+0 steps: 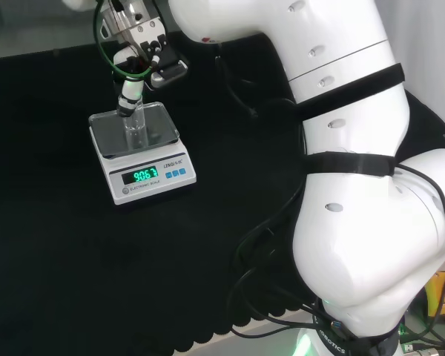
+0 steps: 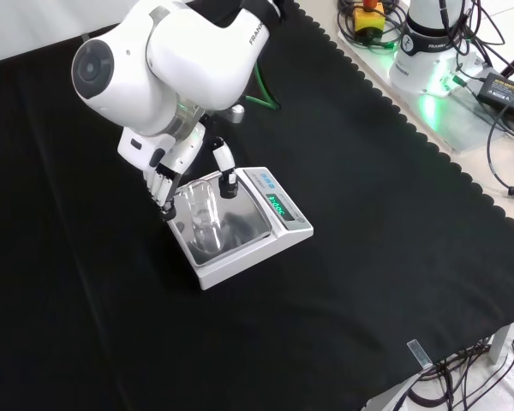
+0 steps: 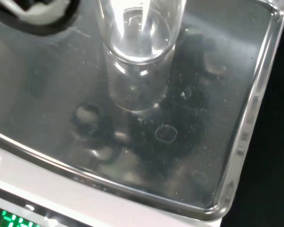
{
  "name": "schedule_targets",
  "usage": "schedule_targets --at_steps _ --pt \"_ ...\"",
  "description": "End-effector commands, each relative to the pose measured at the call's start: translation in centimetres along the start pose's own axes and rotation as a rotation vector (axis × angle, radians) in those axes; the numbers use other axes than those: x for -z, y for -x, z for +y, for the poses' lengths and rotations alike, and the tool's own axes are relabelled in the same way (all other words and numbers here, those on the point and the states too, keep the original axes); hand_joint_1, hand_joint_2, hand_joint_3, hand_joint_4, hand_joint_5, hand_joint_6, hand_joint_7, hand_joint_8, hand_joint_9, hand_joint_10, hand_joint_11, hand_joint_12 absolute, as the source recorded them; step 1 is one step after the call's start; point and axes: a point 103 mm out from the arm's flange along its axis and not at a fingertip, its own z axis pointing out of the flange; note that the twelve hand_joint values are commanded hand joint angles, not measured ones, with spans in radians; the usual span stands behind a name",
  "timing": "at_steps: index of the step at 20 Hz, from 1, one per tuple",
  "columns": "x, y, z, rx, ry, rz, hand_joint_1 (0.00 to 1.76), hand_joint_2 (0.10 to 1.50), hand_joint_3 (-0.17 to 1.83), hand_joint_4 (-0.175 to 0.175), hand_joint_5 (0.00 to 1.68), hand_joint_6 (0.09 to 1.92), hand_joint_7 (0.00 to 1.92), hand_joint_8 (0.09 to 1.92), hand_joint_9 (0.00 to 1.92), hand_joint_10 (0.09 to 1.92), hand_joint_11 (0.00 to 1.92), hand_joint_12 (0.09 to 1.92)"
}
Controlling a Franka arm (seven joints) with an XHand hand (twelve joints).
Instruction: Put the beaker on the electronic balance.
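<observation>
While beaker [image 2: 201, 216] stands upright on steel pan of electronic balance [image 2: 278, 235], step in hand judged as release and withdrawal. To do well: spread fingers evenly off the glass, both sides together, so no sideways nudge tips or slides it; then lift straight up, clear of the rim, before any lateral move; avoid pressing on the pan. Hand [image 2: 167, 175] at the beaker's upper part, fingers on one side and thumb [image 2: 226, 175] on the other in front view. Contact with glass not resolvable: cannot tell whether clamped on beaker or already parted. Head view: fingertip [image 1: 127, 104] down at beaker rim, beaker [image 1: 136, 130] near pan centre. Wrist view: beaker base [image 3: 135, 90] seated on pan, well inside pan's raised edge. Display lit, so load registers.
</observation>
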Motion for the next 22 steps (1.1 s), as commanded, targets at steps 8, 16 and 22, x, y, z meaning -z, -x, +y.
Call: schedule_targets --at_steps 8,16,22 --pt "3.0 3.6 -6.6 -0.037 0.190 0.044 0.59 0.61 0.19 -0.076 0.24 0.23 0.26 0.89 0.40 0.85 0.58 1.28" --pt "2.2 5.7 -12.4 -0.132 0.244 0.083 0.63 0.65 0.20 -0.078 0.26 0.20 0.32 0.88 0.41 0.85 0.61 1.27" --pt "0.6 6.3 -15.6 -0.167 0.305 0.142 0.69 0.70 0.22 -0.081 0.28 0.20 0.34 0.88 0.43 0.84 0.63 1.26"
